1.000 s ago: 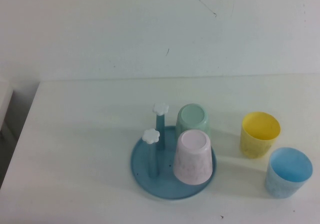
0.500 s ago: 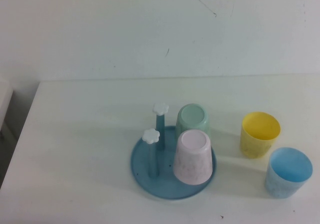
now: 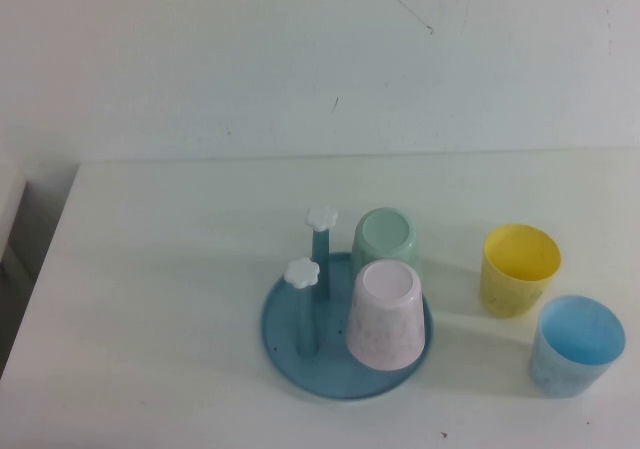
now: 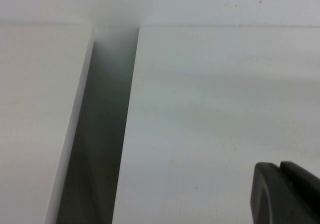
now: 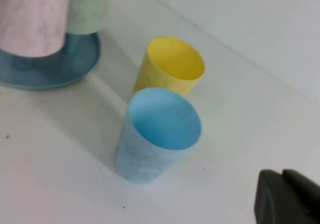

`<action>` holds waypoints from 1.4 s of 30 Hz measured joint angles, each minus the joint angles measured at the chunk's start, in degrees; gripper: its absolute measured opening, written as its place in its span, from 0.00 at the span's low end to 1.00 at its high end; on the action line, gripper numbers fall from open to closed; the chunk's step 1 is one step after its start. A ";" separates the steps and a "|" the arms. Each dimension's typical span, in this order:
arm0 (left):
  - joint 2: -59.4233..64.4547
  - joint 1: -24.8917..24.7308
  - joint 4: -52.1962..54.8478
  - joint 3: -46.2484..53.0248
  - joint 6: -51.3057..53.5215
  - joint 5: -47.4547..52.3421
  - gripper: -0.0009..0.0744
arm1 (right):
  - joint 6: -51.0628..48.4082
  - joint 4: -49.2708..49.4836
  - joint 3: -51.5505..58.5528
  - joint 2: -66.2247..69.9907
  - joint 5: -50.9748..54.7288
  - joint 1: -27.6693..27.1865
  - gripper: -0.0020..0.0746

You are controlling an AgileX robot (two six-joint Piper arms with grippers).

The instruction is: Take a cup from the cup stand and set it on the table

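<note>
The sky-blue cup (image 3: 577, 345) stands upright on the table (image 3: 150, 299), at four o'clock from the cup stand (image 3: 290, 354). Left gripper (image 4: 287, 194) and right gripper (image 5: 287, 196) sit back; jaws closed. Withdraw clear.

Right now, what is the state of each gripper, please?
Left gripper: over the bare table near its edge, holding nothing visible; closed.
Right gripper: near the blue cup, not touching it; closed and empty.
</note>
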 joint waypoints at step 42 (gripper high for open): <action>0.00 0.00 -0.13 -0.09 -0.14 0.09 0.01 | 20.77 -1.99 16.64 -16.89 -4.40 -18.52 0.02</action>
